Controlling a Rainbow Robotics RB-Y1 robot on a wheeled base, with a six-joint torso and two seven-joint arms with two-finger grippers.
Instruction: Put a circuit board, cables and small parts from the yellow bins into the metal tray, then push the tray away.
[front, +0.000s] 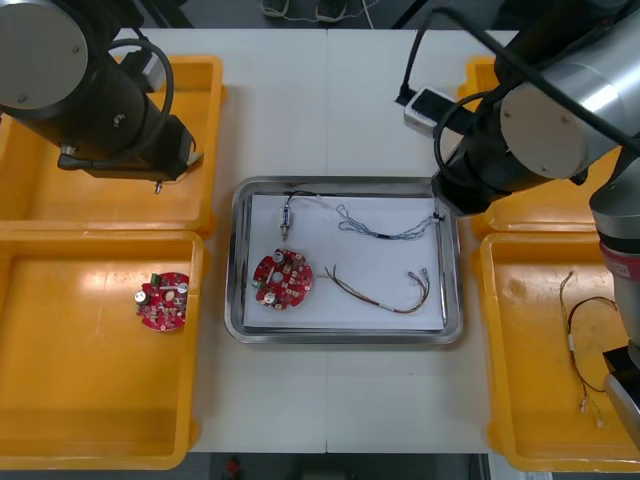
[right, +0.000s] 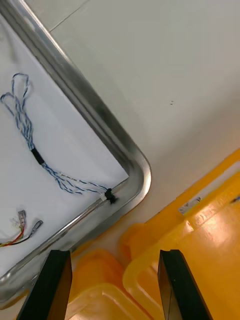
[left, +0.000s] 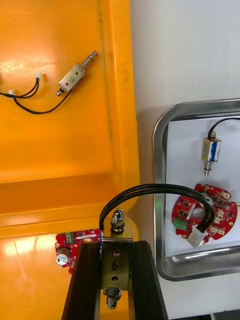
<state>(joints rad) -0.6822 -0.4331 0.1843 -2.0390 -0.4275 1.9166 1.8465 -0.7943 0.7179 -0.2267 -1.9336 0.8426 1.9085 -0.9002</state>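
**Clear lane beyond the tray, tight squeeze at its flanks**

From my console, the table (front: 330, 110) lies bare beyond the metal tray (front: 345, 338) and again on its near side. Yellow bins (front: 197, 330) wall in both flanks, leaving narrow strips. My right gripper (right: 112, 260), fingers apart and empty, hangs over the gap at the tray's far right corner. My right wrist camera juts out just beyond. My left gripper (left: 116, 247), clamped on a held metal part (left: 118, 222), hangs over the far left bin, clear of the tray. Inside, the circuit board (front: 282, 280), blue-and-white cable (front: 385, 226) and red-and-yellow cable (front: 385, 292) crowd the middle. The near edge is free.
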